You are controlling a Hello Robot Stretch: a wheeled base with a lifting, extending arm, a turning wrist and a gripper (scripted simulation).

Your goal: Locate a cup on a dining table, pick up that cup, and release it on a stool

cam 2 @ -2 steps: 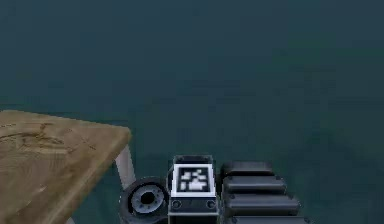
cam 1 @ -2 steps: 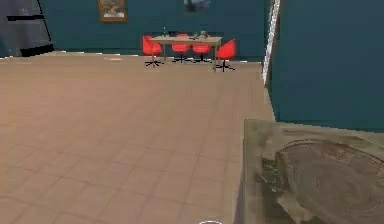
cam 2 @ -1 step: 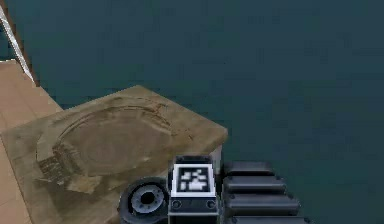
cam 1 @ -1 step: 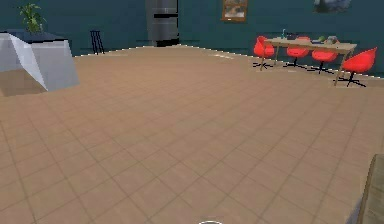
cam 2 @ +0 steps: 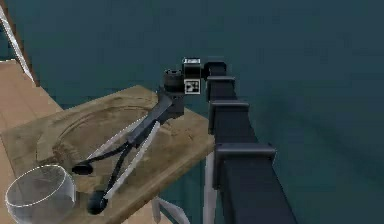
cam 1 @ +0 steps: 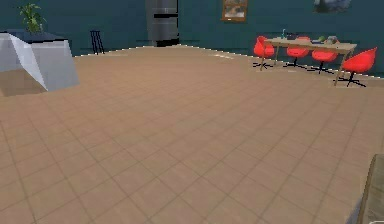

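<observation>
Plainly the late step is in hand: the setting-down, not the search. A clear cup (cam 2: pixel 38 197) stands on a square wooden top (cam 2: pixel 60 125) at the arm side view's lower left, just beside the far end of the tool (cam 2: pixel 88 188), which slants down across that top from the arm (cam 2: pixel 245 170). Whether the tool touches the cup I cannot tell, since the cup sits on a surface right at the tip, but the tool's two fingers are spread open and do not have hold of it.

In the forward view the desk (cam 1: pixel 345 46) with its red chairs (cam 1: pixel 322 57) lies well apart across the tiled floor (cam 1: pixel 180 140). So I judge the wooden top to be the stool rather than the desk. If so, the next move calls for drawing the tool up and away without nudging the cup.

The cup looks upright, mouth upward — its long axis vertical, though it is broad and low. I make out no handle, so it points no way sideways.
</observation>
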